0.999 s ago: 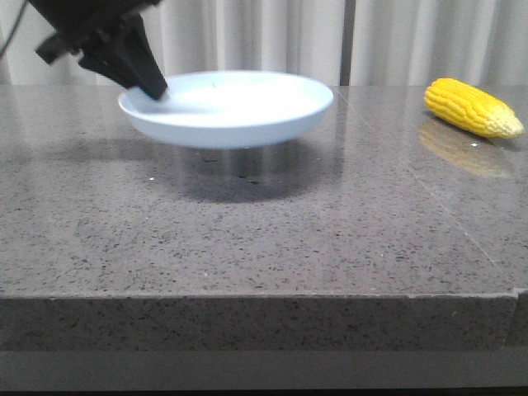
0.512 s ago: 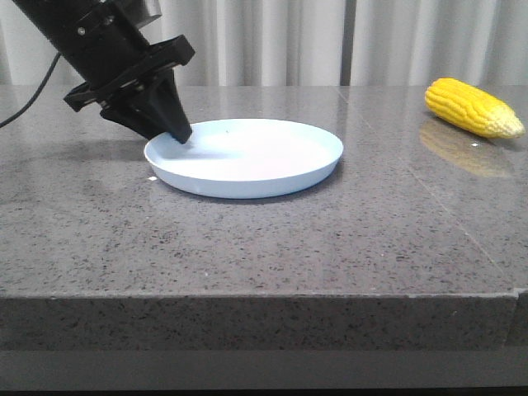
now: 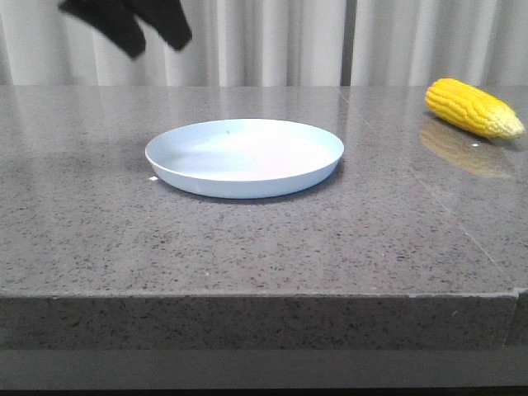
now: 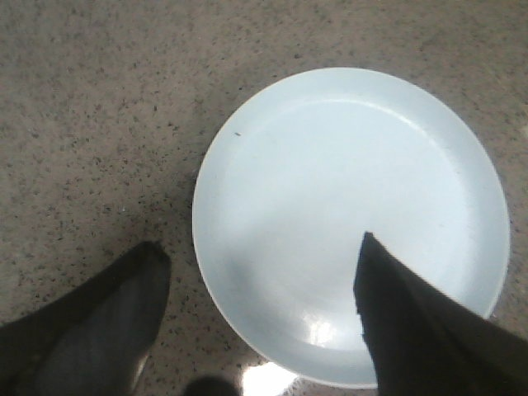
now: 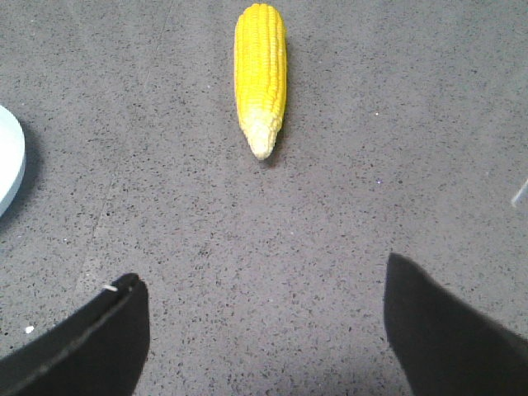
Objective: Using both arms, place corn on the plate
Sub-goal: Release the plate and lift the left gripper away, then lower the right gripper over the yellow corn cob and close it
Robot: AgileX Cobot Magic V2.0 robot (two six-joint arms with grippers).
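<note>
The pale blue-white plate [image 3: 244, 157] lies flat on the grey stone table, empty, left of centre. The yellow corn [image 3: 473, 107] lies on the table at the far right. My left gripper [image 3: 157, 43] is open and empty, raised high above the plate's far left side; in the left wrist view it [image 4: 257, 247] hangs over the plate's [image 4: 346, 198] rim. My right gripper [image 5: 262, 285] is open and empty above bare table, with the corn [image 5: 261, 74] lying ahead of it, pale tip toward the fingers. The right arm does not show in the front view.
The table's front edge [image 3: 264, 299] runs across the front view. White curtains hang behind the table. A sliver of the plate's rim [image 5: 10, 165] shows at the edge of the right wrist view.
The left gripper carried the plate down and to the right, set it on the table, let go and rose clear. The corn has not moved.
</note>
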